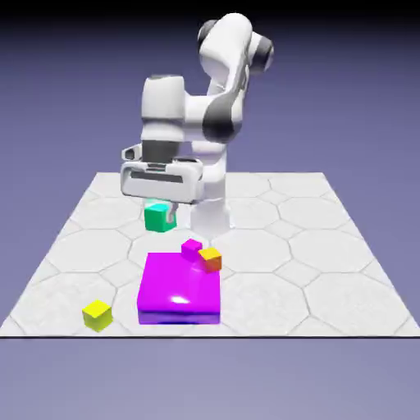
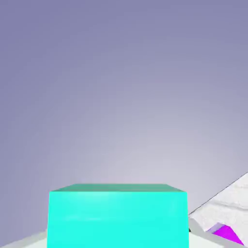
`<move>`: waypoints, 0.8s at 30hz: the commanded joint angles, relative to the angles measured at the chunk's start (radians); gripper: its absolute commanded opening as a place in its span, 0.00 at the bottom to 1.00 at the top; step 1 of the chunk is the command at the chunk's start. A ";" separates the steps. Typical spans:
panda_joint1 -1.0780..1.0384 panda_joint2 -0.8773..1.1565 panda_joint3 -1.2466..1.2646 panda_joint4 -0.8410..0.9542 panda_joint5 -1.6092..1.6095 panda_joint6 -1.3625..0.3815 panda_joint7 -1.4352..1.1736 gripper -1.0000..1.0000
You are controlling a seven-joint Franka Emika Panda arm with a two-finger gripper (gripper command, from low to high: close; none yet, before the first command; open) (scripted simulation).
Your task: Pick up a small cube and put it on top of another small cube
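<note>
My gripper (image 1: pixel 159 215) is shut on the small teal cube (image 1: pixel 156 217) and holds it above the table, behind the flat magenta block. In the hand view the teal cube (image 2: pixel 117 215) fills the bottom middle and hides the fingertips; above it is only the backdrop. The small yellow cube (image 1: pixel 97 314) rests on the table near the front edge at the exterior view's left, well apart from the gripper and lower in the picture.
A flat magenta block (image 1: pixel 180 288) lies near the front of the table, a little left of centre; a sliver of it (image 2: pixel 226 233) shows in the hand view. A small magenta cube (image 1: pixel 192 248) and a small orange cube (image 1: pixel 211 258) sit at its far edge.
</note>
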 commanded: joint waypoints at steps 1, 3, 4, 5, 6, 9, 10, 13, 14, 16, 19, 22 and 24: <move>-0.036 -0.010 0.028 0.002 -0.004 0.000 0.044 0.00; -0.109 -0.029 0.083 0.006 -0.007 0.000 0.128 0.00; -0.145 -0.038 0.111 0.008 -0.009 0.000 0.170 0.00; -0.181 -0.048 0.138 0.011 -0.010 0.000 0.212 0.00; -0.217 -0.057 0.166 0.013 -0.012 0.000 0.254 0.00; -0.326 -0.086 0.249 0.019 -0.017 0.001 0.380 0.00; -0.362 -0.095 0.276 0.021 -0.018 0.001 0.422 0.00; -0.471 -0.124 0.359 0.027 -0.023 0.001 0.548 0.00; -0.507 -0.133 0.387 0.030 -0.024 0.001 0.590 0.00; -0.580 -0.152 0.442 0.034 -0.027 0.001 0.674 0.00; -0.689 -0.181 0.525 0.040 -0.032 0.002 0.799 0.00; -0.797 -0.210 0.608 0.046 -0.037 0.002 0.925 0.00; -0.870 -0.229 0.663 0.051 -0.040 0.002 1.009 0.00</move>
